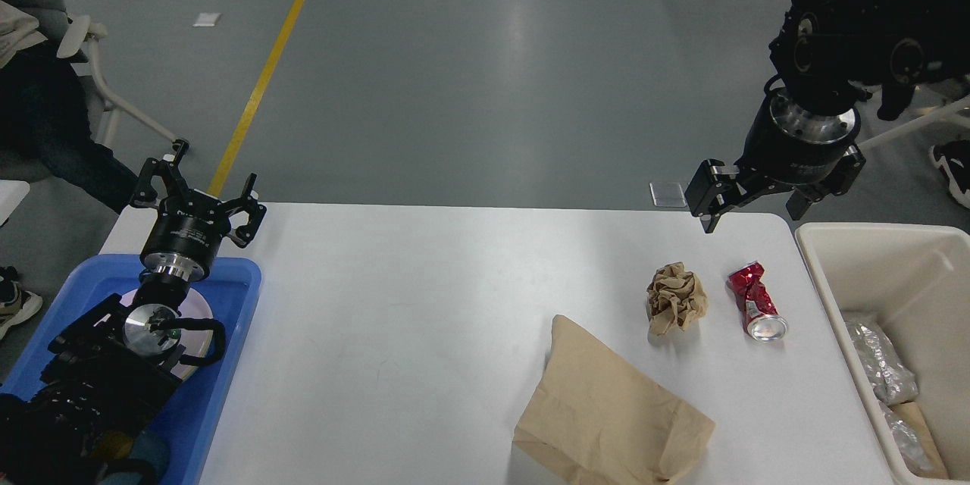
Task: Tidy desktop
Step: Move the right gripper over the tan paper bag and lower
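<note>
Both claws are empty. On the right, the claw [758,204] hangs above the far right corner of the table [424,303], its two fingers spread wide with nothing between them, well above the litter below it. On the left, the claw [198,186] stands with fingers parted over the far end of the blue tray [227,295], gripping nothing either.

As for the tidying, part of it looks done and part plainly is not. The cream bin [871,242] just off the right edge of the table already holds some crinkled clear plastic wrap [871,364] and a scrap of brown material beneath it, so some rubbish has found its place. The blue tray, at the left end, carries a round pale plate [198,311] partly hidden under the left arm.

Three pieces remain on the white surface, all toward its right half: a crushed red drink can [754,299] lying on its side with its silver end toward the near edge, a crumpled ball of brown paper [674,297] just beside it, and a flat brown paper bag [606,409] reaching to the near edge. My judgement is that the brown paper bag is the likeliest next pick; lying flat, it may be the awkward one to lift
</note>
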You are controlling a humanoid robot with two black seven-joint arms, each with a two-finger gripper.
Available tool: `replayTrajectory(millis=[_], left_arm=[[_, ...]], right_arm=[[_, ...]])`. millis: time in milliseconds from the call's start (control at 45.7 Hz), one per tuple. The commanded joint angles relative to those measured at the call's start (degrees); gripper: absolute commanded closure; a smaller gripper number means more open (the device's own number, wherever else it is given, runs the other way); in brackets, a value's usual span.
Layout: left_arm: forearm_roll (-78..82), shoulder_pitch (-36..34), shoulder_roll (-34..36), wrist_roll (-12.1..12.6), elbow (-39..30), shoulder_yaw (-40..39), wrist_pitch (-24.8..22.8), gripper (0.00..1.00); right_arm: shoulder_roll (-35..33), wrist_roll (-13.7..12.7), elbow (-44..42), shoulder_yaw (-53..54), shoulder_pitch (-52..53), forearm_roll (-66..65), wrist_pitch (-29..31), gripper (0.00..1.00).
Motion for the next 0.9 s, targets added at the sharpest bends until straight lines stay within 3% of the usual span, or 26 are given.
replayTrajectory(millis=[0,219,372,634,875], left_arm=[[0.00,0.00,0.00,0.00,0.00,0.00,0.00,0.03],[0.00,0.00,0.00,0.00,0.00,0.00,0.00,0.03],[0.00,0.00,0.00,0.00,0.00,0.00,0.00,0.03],[0.00,0.00,0.00,0.00,0.00,0.00,0.00,0.03],[0.00,0.00,0.00,0.00,0.00,0.00,0.00,0.03]], right_arm=[[1.04,-0.06,3.32,2.00,4.98,0.08,3.16,0.00],[0.69,-0.06,3.59,7.62,4.47,0.26,5.08,0.00],[1.04,-0.50,2.62,10.44,-5.02,3.94,3.79,0.00],[4.73,-0.59,2.36,15.53,-19.44,6.14,-7.63,0.00],[8.33,-0.67,2.36,18.87,-26.47,6.50,-20.29,0.00]])
